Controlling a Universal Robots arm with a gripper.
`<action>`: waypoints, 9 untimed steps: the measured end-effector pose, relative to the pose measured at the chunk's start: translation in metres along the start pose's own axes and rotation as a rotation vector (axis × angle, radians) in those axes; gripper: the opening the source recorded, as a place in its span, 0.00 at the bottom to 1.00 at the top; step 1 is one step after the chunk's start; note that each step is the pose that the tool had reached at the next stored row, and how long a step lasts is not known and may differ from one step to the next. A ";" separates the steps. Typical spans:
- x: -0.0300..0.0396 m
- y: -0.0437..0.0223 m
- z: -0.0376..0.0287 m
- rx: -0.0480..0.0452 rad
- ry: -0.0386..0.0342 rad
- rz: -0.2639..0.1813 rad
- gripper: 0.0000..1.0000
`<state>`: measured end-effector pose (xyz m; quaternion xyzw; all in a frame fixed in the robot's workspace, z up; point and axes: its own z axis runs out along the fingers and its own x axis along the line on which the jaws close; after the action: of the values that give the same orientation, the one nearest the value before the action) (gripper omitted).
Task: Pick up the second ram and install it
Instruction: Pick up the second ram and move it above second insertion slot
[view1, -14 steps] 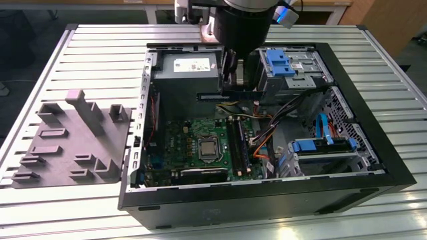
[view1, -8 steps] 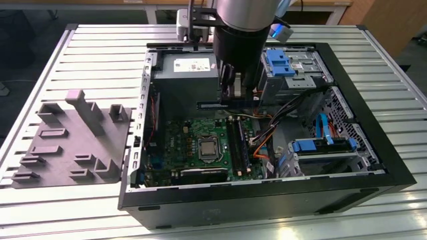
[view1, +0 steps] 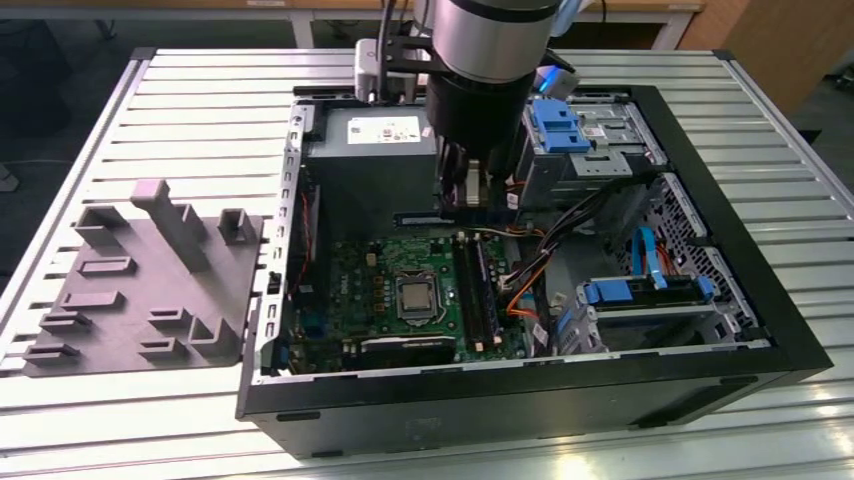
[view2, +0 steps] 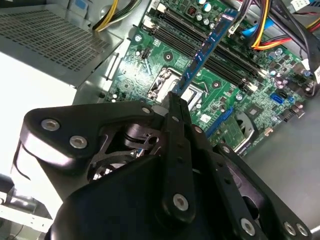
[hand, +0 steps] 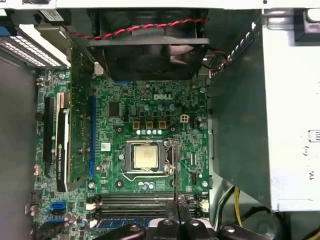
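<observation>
Second wrist view: the claw is clamped on the middle of a ram, held over the motherboard inside the open case.

I am counting one computer case on the worktop, one grey holder, one motherboard, one processor, one fan, one power supply, two blue drive brackets and two ram sticks.

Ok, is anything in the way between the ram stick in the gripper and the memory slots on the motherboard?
Nothing visible does. The gripper holds the ram stick above the memory slots, with open air between them. The coloured cables lie off to one side of the slots.
</observation>
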<state>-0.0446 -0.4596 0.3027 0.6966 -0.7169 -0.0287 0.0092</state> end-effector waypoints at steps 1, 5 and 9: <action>0.0001 -0.0001 0.0018 0.0000 0.0003 0.000 0.12; 0.0001 -0.0002 0.0040 0.0000 0.0008 0.000 0.12; 0.0001 -0.0002 0.0037 0.0001 0.0004 0.000 0.12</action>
<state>-0.0446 -0.4596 0.2990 0.6965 -0.7169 -0.0285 0.0093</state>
